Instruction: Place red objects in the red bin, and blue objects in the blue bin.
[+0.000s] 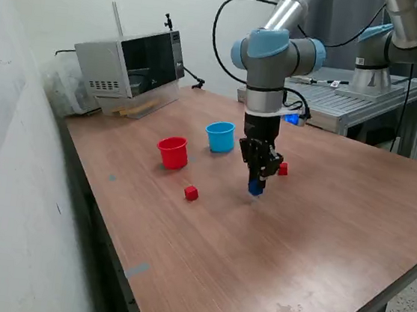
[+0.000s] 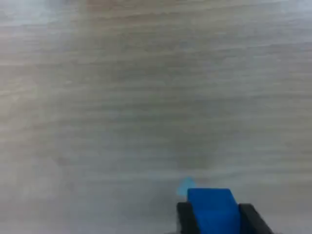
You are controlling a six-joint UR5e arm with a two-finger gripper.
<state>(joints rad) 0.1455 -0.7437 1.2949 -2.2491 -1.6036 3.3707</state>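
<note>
Wood-grain table top (image 1: 312,236), smooth with a soft sheen, one scuffed patch near the 5 o'clock corner. Glossy plastic red cup (image 1: 172,153) and light blue cup (image 1: 220,137). Solid, matt-looking blue cube (image 2: 213,210) between black matt fingers (image 2: 185,219). Brushed silver metal and smooth blue plastic caps on robot arm (image 1: 269,57). Glossy dark door on grey microwave (image 1: 129,62) at 10 o'clock.

The picture's edge cut off my claw (image 2: 214,222) and the blue cube (image 2: 212,210) in it; the table (image 2: 146,97) beyond was blurred.
</note>
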